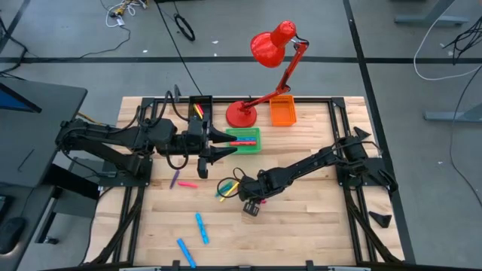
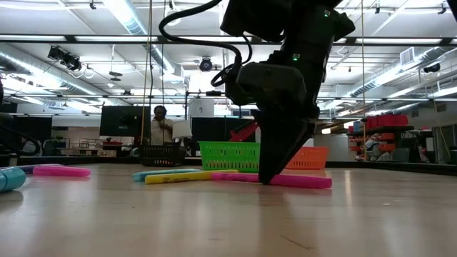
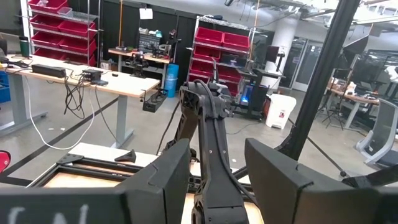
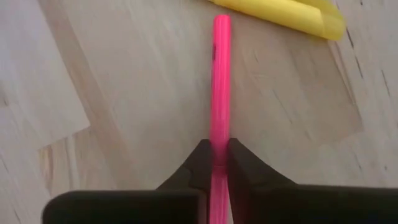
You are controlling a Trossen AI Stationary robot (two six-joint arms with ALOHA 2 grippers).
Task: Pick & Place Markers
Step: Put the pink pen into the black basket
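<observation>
While the left gripper [image 1: 226,153] is held half open and empty high above the table, a pink marker [image 4: 219,93] is pinched on the table [image 1: 301,218] by the right gripper [image 4: 217,163]. A yellow marker [image 4: 286,14] is seen nearby.

Near end of pink marker [image 4: 220,93] was hidden between the right gripper [image 4: 217,163] fingers, yellow marker [image 4: 292,14] beyond it ran off frame, and left gripper [image 3: 217,180] fingertips were in full view.

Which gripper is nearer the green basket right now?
Right. The left gripper hovers high above the table. The right gripper is nearer, down on the table with its fingers closed on a pink marker.
</observation>
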